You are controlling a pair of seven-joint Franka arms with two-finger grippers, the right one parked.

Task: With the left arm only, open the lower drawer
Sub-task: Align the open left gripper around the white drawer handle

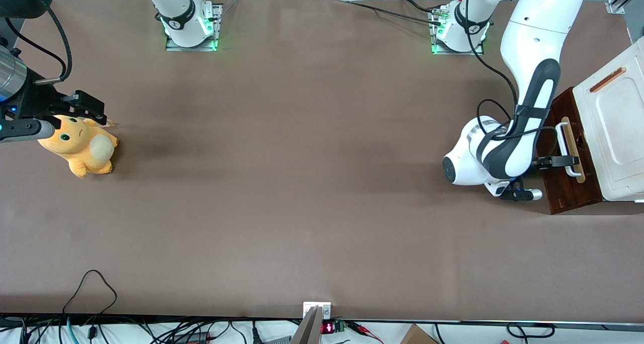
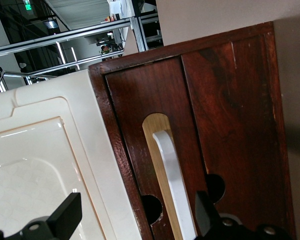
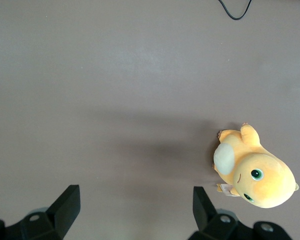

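While the dark red-brown wooden cabinet [image 1: 566, 183] is standing at the working arm's end of the brown tabletop [image 1: 302, 183], its shallow upper drawer with the dark red-brown front [image 2: 220, 115] is facing the middle of the table, carrying a white loop handle [image 2: 171, 175] on a pale wood strip [image 2: 157, 150]; whether the drawer is sitting flush or pulled out cannot be told, and none of its inside is showing. A white plastic top panel with an orange-brown slot [image 1: 611, 127] is lying on the cabinet.

The large glossy white jointed left arm with dark grey inlaid panels [image 1: 533, 72] is reaching down from its base at the tabletop edge farthest from the front camera, its elbow bending low and its rounded white wrist [image 1: 468, 158] hanging well above the table in front of the drawer. The small black gripper [image 1: 563, 161] is pointing at the drawer front, right at the loop handle. In the wrist view its two black fingers [image 2: 65, 215] are standing wide apart, one over the white panel and the other beside the handle, gripping nothing.

An orange plush toy with a cream belly [image 1: 80, 145] is lying near the parked arm's end of the tabletop
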